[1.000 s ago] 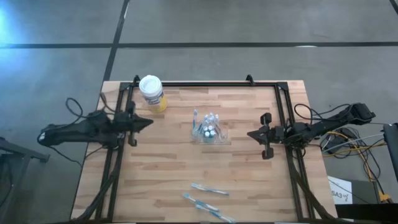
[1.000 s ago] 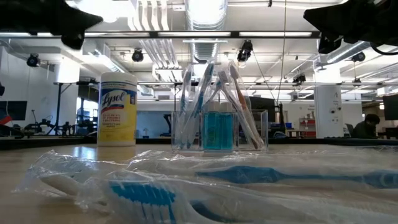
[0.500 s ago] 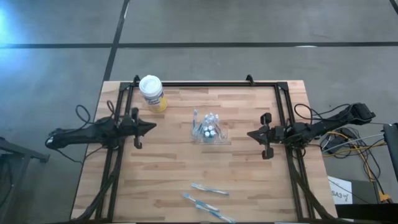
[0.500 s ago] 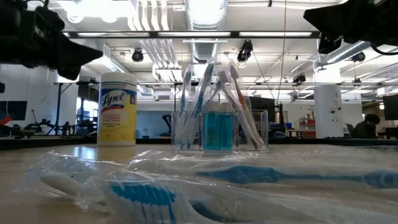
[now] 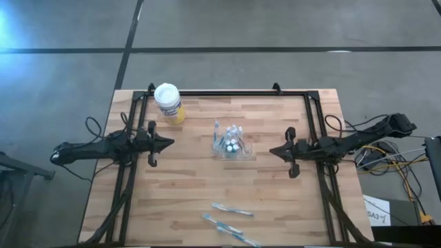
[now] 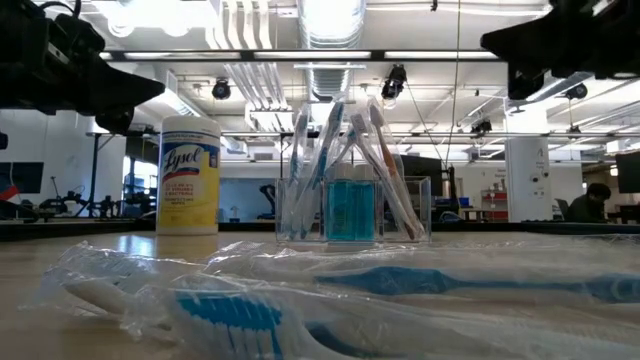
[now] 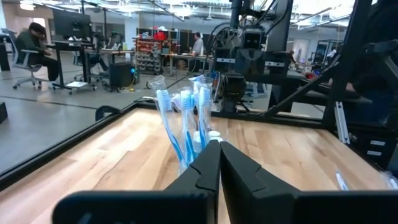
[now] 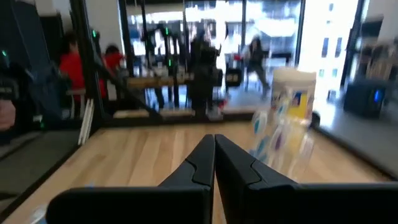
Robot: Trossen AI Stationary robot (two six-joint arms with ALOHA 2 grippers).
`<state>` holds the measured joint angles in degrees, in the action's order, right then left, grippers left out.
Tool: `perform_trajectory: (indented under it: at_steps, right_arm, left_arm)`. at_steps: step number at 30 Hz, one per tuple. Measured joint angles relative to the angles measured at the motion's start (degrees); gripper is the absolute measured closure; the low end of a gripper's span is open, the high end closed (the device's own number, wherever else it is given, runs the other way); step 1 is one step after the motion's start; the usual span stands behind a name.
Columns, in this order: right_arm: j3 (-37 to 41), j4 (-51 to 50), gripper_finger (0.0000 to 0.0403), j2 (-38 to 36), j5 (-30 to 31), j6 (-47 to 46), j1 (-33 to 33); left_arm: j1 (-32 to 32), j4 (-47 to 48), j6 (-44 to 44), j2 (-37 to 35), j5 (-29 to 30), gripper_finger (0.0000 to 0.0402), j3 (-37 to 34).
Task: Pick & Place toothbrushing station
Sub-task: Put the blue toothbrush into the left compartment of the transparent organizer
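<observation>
Both pincers hang above the wooden worktop with nothing in them. On the left pincer, the wrist view shows the two dark fingers pressed together, with at most a hairline between the tips. On the right pincer, the fingers meet in a closed point. They face each other from opposite sides of the worktop, and the toothbrush holder stands between them, well apart from each.

This clear holder is near the middle of the worktop. It carries several upright blue-and-white toothbrushes, a small bottle of blue liquid and some white round caps. Near the front edge, well apart from the holder, lie three more toothbrushes in clear plastic wrapping; in the low view they fill the foreground.

The task seems to be at its very start: the approach step, with nothing grasped yet. The next move probably calls for one pincer to open its fingers first and then come down on one item. The wrapped brushes are thin and lie flat, and the wrapping looks slippery, so a low and exact grip would be needed.

A yellow canister with a white lid stands near the far left corner. Its label reads "Lysol"; the smaller print under it is not readable.
</observation>
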<state>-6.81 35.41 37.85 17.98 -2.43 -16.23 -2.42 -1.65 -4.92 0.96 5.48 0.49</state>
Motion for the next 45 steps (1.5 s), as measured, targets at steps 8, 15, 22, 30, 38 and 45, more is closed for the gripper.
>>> perform_trajectory:
  at_steps: [8,15,22,30,38,45]
  right_arm:
    - [-20.69,-32.7,0.0394,11.08,0.0,-14.9,-0.36]
    - [-36.93,-39.98,0.0394,28.22,0.01,-17.08,-5.04]
    - [-52.72,-50.34,0.0394,45.68,6.73,-23.14,-10.55]
    - [-71.75,-67.37,0.0373,63.32,-3.1,-34.9,-11.54]
    - [-87.49,-81.09,0.0276,77.91,-13.48,-37.73,-12.0]
    - [-97.72,-87.67,0.0212,87.16,-13.47,-38.09,-12.55]
  left_arm:
    - [0.0,0.11,-0.08,1.02,0.02,0.0383,-0.04]
    - [0.0,0.22,-0.08,1.12,-0.16,0.0387,-0.07]
    - [0.0,0.35,-0.44,1.12,-0.65,0.0387,-0.09]
    - [0.0,0.56,-0.72,1.3,-1.86,0.0387,-0.13]
    - [0.0,0.3,-0.92,1.36,-1.84,0.0392,-0.13]
    - [0.0,0.35,-4.08,1.49,-1.92,0.0385,-0.13]
